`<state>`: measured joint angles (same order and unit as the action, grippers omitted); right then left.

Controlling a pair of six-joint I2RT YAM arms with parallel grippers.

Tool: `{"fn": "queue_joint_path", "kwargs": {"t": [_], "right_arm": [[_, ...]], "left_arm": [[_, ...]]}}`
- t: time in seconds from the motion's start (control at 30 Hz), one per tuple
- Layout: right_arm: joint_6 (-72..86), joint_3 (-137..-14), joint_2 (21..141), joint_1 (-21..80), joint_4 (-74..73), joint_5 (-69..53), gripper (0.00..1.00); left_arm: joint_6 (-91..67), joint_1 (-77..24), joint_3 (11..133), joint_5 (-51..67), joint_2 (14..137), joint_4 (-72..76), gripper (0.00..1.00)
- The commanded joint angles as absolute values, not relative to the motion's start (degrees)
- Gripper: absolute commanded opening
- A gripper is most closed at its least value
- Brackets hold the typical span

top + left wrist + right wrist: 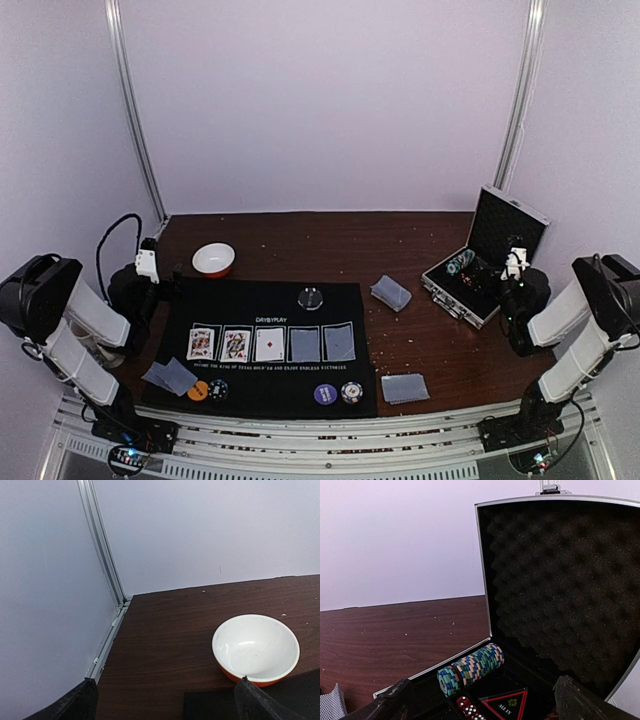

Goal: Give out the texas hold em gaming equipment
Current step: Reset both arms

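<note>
From here I see the brown table [300,240] carrying a black mat [230,305] at centre and an open case [485,255] at right (a roll of chips [470,667] lies inside). My left tool [165,705] hangs with its fingers apart near the bowl [255,647]. The right tool [487,705], also spread, faces the case. Five cards [270,344] line the mat's middle, with loose card piles [391,293] to its right. There are chips [338,393] along its lower edge and a clear disc [311,297] near its top.

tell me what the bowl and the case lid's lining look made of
Bowl: probably glazed ceramic, maybe enamel; glossy white inside with soft highlights, orange-red outside. Lid lining: matte black foam, egg-crate type; its surface is regular rounded bumps.
</note>
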<state>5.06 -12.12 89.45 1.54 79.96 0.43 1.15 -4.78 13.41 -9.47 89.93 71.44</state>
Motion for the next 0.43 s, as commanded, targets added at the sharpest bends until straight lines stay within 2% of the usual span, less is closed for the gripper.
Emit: {"fn": "queue_joint_path", "kwargs": {"t": [0.0, 0.4], "right_arm": [[4.57, -12.52, 89.29, 1.16, 77.9, -0.35, 1.0], [4.46, -12.5, 89.21, 1.15, 77.8, -0.35, 1.0]], "left_arm": [[1.92, -4.08, 13.8, -7.89, 89.73, 76.07, 0.98], [2.07, -4.07, 13.62, -7.82, 89.82, 76.71, 0.98]]}}
